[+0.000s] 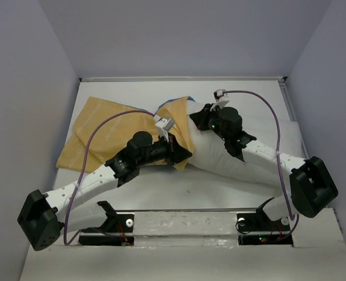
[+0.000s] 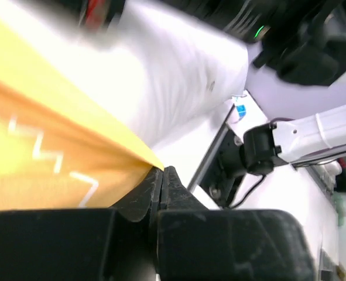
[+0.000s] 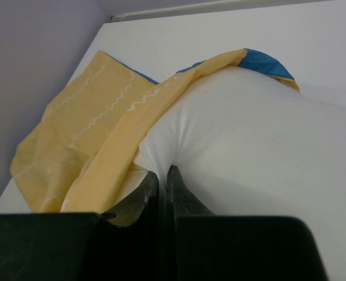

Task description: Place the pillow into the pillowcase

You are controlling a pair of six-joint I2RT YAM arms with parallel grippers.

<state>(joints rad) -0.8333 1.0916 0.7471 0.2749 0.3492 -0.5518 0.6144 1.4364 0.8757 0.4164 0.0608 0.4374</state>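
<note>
mustard-yellow thin fabric pillowcase covers one end of the plump white pillow on the tabletop, left fingers clamped on its edge, right fingers pinching pillow fabric at its mouth.

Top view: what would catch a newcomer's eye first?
A mustard-yellow pillowcase sprawls left of centre, with a plump white pillow poking into its mouth from the right. There the left gripper pinches the yellow edge, and the right gripper pinches the pillow.

Plump white pillow, one end inside rumpled mustard pillowcase
</note>
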